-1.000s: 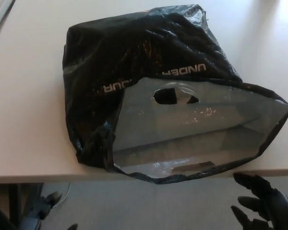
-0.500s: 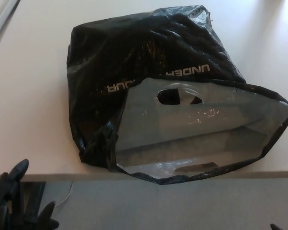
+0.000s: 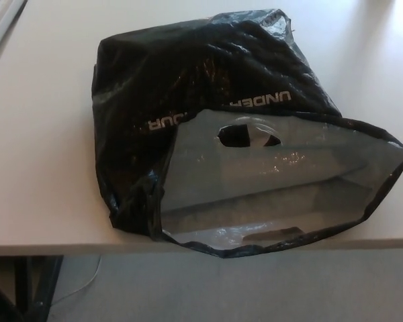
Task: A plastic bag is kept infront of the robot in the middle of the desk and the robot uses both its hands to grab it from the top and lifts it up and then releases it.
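- Only a dark fingertip of the robot's left hand shows at the left edge of the head view, so whether the hands are spread, clenched or holding anything cannot be told; nothing grips the bag.
- Nearest, below the desk's front edge, lies grey floor (image 3: 255, 288), with dark slanted desk legs (image 3: 33, 282) at the lower left and a thin pale cable (image 3: 87, 278) curving beside them.
- The desk (image 3: 33, 168) has a smooth, matte, pale beige top with a straight front edge, slightly darker along its face.
- The plastic bag (image 3: 161, 87) lies on its side in the middle of the desk, its open mouth turned toward the robot and reaching just over the front edge.
- The mouth gapes in a wide, roughly four-sided opening with a thin, wavy black rim (image 3: 383, 194); the inner lining (image 3: 269, 188) is grey, smooth and faintly glossy, with soft folds and small bright glints.
- An oval handle cut-out (image 3: 248, 134) pierces the upper wall of the mouth; a narrower slot (image 3: 275, 235) shows in the lower wall near the desk edge.
- Farther back, the outside of the bag is shiny black film, heavily crinkled, with fine ridges catching the light, and bulges into a rounded mound.
- Pale printed lettering (image 3: 255, 100) runs upside down across this black surface.
- At the far left corner a light strip (image 3: 3, 30) runs diagonally along the desk.
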You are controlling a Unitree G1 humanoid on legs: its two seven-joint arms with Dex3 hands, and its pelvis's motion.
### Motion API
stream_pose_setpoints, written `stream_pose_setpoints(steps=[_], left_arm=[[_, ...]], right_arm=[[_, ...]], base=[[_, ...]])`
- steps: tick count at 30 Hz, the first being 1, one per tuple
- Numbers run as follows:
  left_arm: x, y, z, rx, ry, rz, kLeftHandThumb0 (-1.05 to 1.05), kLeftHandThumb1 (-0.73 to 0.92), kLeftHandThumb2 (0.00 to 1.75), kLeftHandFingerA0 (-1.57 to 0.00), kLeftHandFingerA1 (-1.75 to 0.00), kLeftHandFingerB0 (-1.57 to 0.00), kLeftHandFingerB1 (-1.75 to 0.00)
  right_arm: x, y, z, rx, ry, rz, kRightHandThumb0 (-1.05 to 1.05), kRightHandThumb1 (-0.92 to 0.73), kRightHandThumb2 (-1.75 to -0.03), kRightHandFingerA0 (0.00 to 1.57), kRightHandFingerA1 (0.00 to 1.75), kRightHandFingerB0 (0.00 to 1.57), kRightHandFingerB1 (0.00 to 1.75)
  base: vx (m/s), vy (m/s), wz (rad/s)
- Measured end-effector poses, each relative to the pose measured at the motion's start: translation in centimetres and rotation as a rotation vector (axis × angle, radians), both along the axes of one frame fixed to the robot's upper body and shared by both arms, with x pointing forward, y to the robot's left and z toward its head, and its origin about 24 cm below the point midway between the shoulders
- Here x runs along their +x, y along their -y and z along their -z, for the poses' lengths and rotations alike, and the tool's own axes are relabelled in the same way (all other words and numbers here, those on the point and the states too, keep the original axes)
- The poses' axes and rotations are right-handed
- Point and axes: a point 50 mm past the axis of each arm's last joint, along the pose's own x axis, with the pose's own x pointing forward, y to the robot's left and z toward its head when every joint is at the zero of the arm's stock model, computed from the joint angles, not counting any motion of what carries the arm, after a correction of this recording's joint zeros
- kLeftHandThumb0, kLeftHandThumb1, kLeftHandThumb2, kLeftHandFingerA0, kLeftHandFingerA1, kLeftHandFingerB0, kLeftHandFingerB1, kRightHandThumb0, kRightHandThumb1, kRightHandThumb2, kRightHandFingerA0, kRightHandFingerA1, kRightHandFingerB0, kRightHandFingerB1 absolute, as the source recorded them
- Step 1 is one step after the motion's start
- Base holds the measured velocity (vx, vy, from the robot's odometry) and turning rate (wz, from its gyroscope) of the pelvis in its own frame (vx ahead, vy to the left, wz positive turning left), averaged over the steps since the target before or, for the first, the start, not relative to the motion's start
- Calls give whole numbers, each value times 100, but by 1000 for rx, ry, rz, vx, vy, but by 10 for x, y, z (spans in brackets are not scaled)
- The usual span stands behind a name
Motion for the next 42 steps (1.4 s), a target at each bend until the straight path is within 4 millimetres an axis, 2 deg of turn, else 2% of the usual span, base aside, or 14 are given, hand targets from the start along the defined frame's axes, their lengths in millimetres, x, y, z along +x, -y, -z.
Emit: stream_pose_setpoints(steps=[6,7,10,12,16,17,19,20,22,24,28,29,30,42], left_arm=[[9,-24,-38,145,162,-5,-50,43,66,-25,-37,-17,-35],[13,-28,-44,170,189,-9,-25,33,88,-9,-49,-8,-49],[19,-36,-54,212,232,-21,-51,41,65,-23,-37,-16,-34],[23,-38,-57,224,248,-29,-25,30,86,-8,-49,-8,-49],[30,-41,-63,248,272,-37,-26,30,86,-6,-48,-5,-48],[31,-42,-64,255,270,-38,-45,48,55,-18,-28,-19,-28],[34,-46,-66,284,262,-33,-45,47,55,-18,-28,-20,-28],[36,-47,-67,294,262,-32,-26,35,88,-1,-47,-1,-46],[39,-50,-69,316,254,-16,-50,45,63,-17,-34,-15,-32],[43,-51,-72,332,245,2,-54,42,67,-22,-38,-11,-34],[52,-48,-72,358,203,66,-52,41,67,-23,-38,-14,-35],[53,-47,-71,360,196,76,-52,41,67,-24,-38,-15,-35],[54,-45,-70,361,185,89,-49,42,65,-22,-37,-15,-35],[63,-18,-51,346,87,235,-56,43,69,-21,-38,-14,-36]], right_arm=[[26,19,-54,-246,218,-25,-74,-51,-80,12,28,0,0],[32,22,-62,-290,250,-26,-66,-49,-75,10,29,0,0],[46,30,-77,-379,306,-27,-67,-48,-75,11,29,0,0],[56,36,-82,-418,319,-22,-69,-48,-76,12,30,0,0],[74,44,-94,-479,342,-11,-74,-48,-79,14,33,0,0],[77,45,-96,-487,346,-9,-73,-46,-79,16,39,0,0],[87,45,-103,-497,362,-7,-67,-52,-56,33,37,0,0],[90,44,-105,-500,364,-8,-66,-50,-55,32,39,0,0],[100,43,-108,-512,354,-19,-66,-41,-76,26,49,0,5],[108,43,-110,-527,340,-30,-58,-38,-73,66,66,0,15],[125,44,-107,-570,264,-58,-54,-36,-71,43,57,0,17],[128,44,-106,-578,248,-65,-53,-43,-53,44,45,0,23],[131,45,-104,-591,224,-72,-57,-36,-71,33,53,0,13],[161,59,-92,-687,32,-104,-58,-36,-66,34,48,8,30]], base=[[0,0,0],[0,0,0],[0,0,0],[0,0,0],[0,0,0],[0,0,0],[0,0,0],[0,0,0],[0,0,0],[0,0,0],[0,0,0],[0,0,0],[0,0,0],[0,0,0]])
